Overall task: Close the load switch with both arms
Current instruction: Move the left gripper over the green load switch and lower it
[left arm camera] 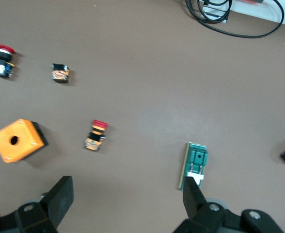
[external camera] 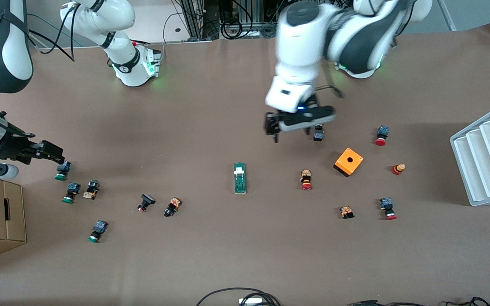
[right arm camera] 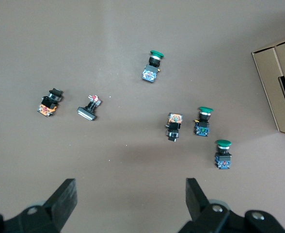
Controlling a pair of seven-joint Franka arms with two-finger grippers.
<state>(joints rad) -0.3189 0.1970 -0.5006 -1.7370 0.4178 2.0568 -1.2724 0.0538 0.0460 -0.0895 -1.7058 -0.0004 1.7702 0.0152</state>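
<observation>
Load switch [external camera: 240,178] lies flat mid-table w/ its white block end toward the arms' bases; we touch nothing yet. Our left gripper [external camera: 297,127] hangs above bare table btwn the switch and the orange box [external camera: 348,161], jaws spread wide, nothing held. Our right gripper [right arm camera: 128,204] waits at the right arm's end over a cluster of green-capped buttons [right arm camera: 202,121], jaws released, empty.

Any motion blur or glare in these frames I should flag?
Front view: the left arm is smeared by motion blur, its left gripper soft-edged over bare table; the load switch is sharp. Left wrist view: slight softness, no glare. Right wrist view: crisp, with the right gripper open and lighting even.
</observation>
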